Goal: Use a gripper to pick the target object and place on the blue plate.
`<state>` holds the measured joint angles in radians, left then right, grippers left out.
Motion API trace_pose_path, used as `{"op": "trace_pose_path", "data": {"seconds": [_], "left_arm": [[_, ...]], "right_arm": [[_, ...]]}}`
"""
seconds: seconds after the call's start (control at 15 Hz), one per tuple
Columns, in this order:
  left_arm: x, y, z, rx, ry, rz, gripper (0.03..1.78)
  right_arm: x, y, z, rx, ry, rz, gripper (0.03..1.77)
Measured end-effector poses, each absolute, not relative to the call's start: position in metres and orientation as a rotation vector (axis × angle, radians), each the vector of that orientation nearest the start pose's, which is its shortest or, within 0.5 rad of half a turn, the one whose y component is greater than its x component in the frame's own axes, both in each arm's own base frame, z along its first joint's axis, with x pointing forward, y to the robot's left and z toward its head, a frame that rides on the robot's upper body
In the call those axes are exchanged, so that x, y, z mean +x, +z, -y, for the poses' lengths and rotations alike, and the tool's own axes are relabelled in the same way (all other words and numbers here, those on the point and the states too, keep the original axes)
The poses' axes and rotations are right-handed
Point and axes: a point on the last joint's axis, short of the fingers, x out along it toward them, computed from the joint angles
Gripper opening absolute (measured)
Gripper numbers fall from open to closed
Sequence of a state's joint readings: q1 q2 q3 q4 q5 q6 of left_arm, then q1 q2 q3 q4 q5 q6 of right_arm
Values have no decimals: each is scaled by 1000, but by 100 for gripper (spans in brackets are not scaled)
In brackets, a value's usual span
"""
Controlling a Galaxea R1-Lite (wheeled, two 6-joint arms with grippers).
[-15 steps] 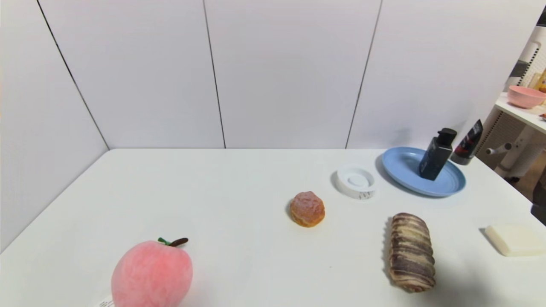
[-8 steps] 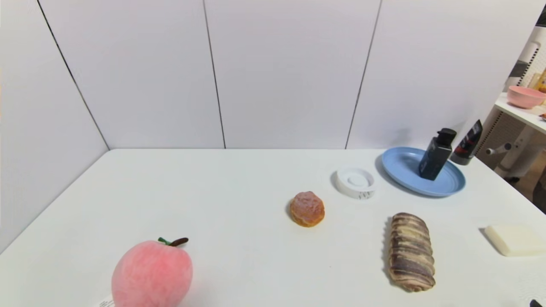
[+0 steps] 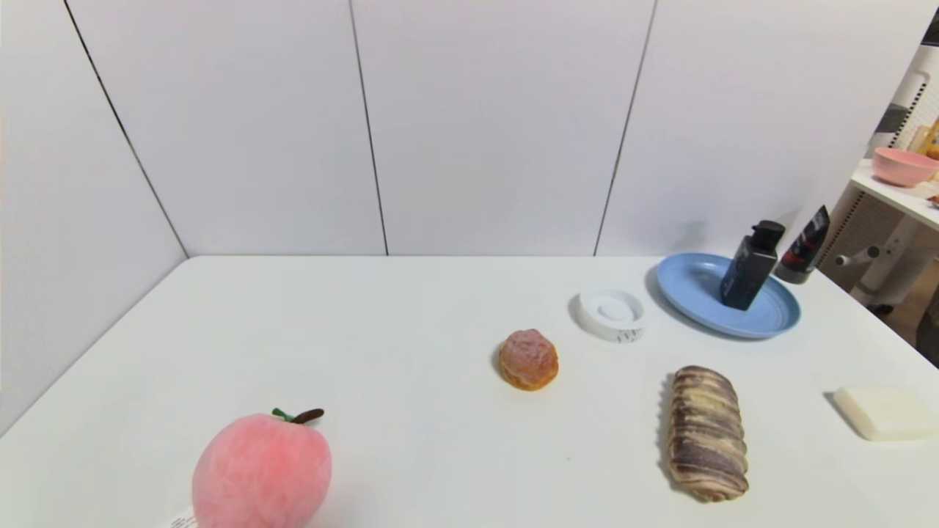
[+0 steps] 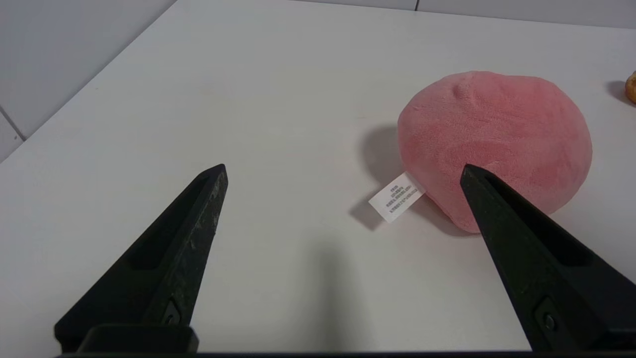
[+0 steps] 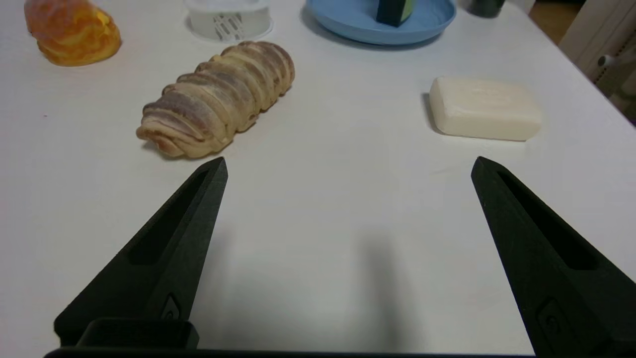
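White table [image 3: 411,308]: work surface, filling the lower half of the head view, white panelled wall behind.

Blue plate [image 3: 697,297]: round, shallow, right of centre in the head view, near the table's far right part. In the right wrist view its rim shows at the top edge.

Black bottle [image 3: 750,268]: rectangular body, round cap, standing on the right part of the blue plate and leaning slightly to the right. Nothing grips it.

Black-and-red tube [image 3: 805,246]: just right of the plate, behind it, on the table, apart from the bottle.

White round dish [image 3: 611,314]: just left of the plate, not touching it.

Round bun [image 3: 528,359]: centre of the head view, alone.

Striped bread loaf [image 3: 706,433]: lower right, long axis running toward the camera.

Soap bar [image 3: 884,413]: cream, right edge of the head view, well apart from the loaf.

Plush peach [image 3: 260,469]: pink, lower left, green and brown stem on top, white label at its base.

Pink bowl [image 3: 904,166]: on a side shelf, upper right of the head view.

Left gripper [image 4: 343,171]: seen in its own wrist view only; jaws spread wide, empty, above bare table, the peach near one finger.

Right gripper [image 5: 348,164]: seen in its own wrist view only; jaws spread wide, empty, above bare table short of the loaf and the soap.
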<state>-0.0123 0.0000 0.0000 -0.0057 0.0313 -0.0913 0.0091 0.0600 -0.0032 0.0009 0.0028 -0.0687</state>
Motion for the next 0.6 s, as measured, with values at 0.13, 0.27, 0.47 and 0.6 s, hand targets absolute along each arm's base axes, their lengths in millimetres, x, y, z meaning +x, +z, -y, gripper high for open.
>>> {"op": "trace_pose_path", "data": {"seconds": [0.13, 0.27, 0.47, 0.6], "left_arm": [[-23, 76, -1, -91, 19, 7, 169], [-23, 76, -1, -91, 19, 7, 169], [-23, 76, -1, -91, 19, 6, 169], [-23, 76, -1, -91, 19, 7, 169]], "right_arm": [[-21, 76, 0, -49, 11, -23, 169], [-22, 76, 0, -44, 9, -7, 169], [-23, 76, 0, -42, 9, 2, 169], [-23, 75, 0, -43, 10, 2, 169]]}}
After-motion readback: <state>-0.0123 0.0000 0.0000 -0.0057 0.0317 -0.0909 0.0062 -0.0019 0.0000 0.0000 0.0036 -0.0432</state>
